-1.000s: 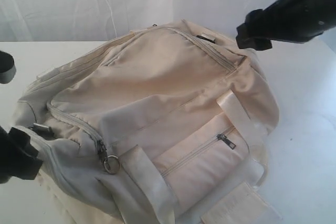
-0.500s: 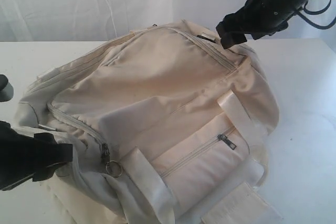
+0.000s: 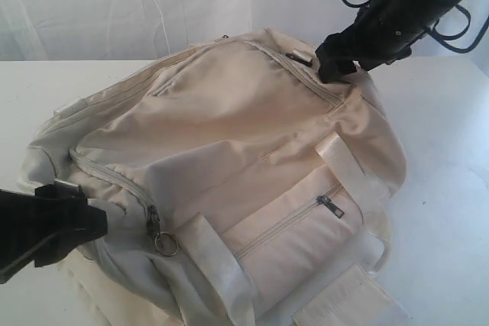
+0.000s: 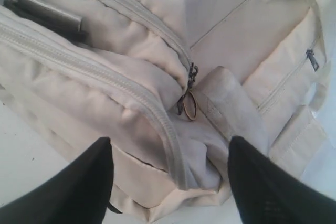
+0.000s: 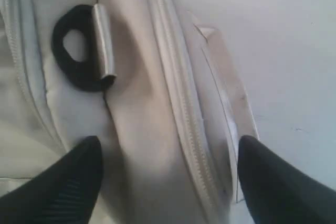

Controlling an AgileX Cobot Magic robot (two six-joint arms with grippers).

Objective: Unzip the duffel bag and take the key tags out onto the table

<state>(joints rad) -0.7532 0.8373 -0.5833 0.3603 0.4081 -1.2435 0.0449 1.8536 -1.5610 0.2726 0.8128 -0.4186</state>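
The cream duffel bag (image 3: 229,150) lies zipped on the white table (image 3: 443,188). Its main zipper pull with a metal ring (image 3: 163,243) hangs at the near left end and also shows in the left wrist view as the ring (image 4: 189,106). My left gripper (image 3: 88,219) (image 4: 170,182) is open and straddles the bag's left end corner, short of that ring. At the far right end my right gripper (image 3: 333,60) (image 5: 168,177) is open over the zipper seam (image 5: 181,103), near a black D-ring (image 5: 79,48). The key tags are hidden.
A front pocket with a small dark zipper pull (image 3: 328,204) faces the near side. A cream fabric flap (image 3: 351,307) lies at the bag's near edge. Shiny webbing straps (image 3: 221,265) cross the front. A white curtain (image 3: 114,5) hangs behind.
The left gripper has moved right, up to the bag's left end. The right gripper has come down and left onto the bag's far right end. The bag stayed put.
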